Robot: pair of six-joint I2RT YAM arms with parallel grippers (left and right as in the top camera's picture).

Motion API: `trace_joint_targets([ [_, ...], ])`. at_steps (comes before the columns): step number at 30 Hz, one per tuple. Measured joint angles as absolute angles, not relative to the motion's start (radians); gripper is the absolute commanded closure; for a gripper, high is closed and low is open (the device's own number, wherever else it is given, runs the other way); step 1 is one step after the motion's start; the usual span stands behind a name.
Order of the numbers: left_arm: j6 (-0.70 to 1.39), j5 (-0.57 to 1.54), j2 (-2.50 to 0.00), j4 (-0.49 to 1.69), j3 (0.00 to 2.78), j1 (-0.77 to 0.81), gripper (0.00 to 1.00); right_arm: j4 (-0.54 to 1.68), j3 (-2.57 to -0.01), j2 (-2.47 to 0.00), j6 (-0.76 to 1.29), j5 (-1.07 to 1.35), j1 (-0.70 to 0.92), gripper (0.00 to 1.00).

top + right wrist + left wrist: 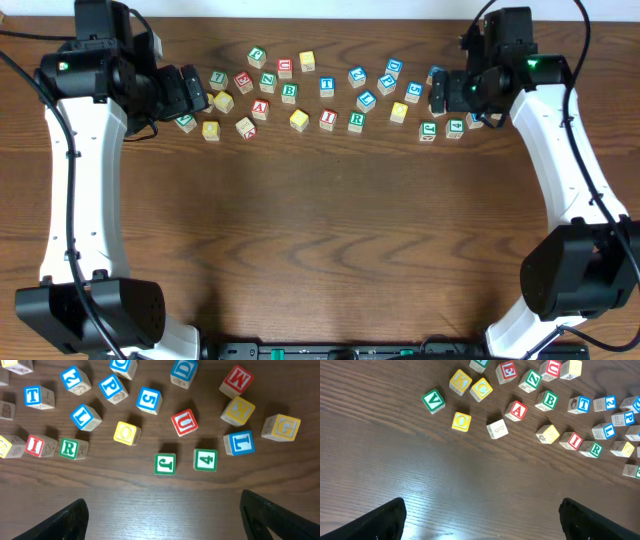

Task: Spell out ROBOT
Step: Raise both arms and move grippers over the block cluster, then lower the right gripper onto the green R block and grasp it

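Around the green R block (357, 120), a loose scatter of letters along the far side of the table (320, 230) — nothing lined up, so spelling judged not begun. Beyond the R and leftward: blue T (327, 87), then green B (289, 93); far left, a yellow O (210, 130); just right, a second yellow O (399, 112). Wide and empty: left gripper (482, 512), hanging far left of the R, and right gripper (162, 510), well right of it — presumably split to share the reach.

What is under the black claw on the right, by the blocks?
Letter blocks, the red U among them, lie under the right gripper; the J block and 4 block sit close by. Overhead, the arm hides that spot.
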State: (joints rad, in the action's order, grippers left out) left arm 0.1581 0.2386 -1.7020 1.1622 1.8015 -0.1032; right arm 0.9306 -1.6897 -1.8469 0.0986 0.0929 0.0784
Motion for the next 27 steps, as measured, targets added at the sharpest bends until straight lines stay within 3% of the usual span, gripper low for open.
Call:
trace_joint_targets([
  [21,0.160,0.239,-1.702,1.171,1.802,-0.099,0.08,0.894,-1.690,-1.847,0.120,0.100,0.098,0.09],
  [27,0.153,0.179,-1.702,1.171,1.802,-0.062,0.08,0.813,-1.690,-1.847,0.206,0.102,0.185,0.26],
])
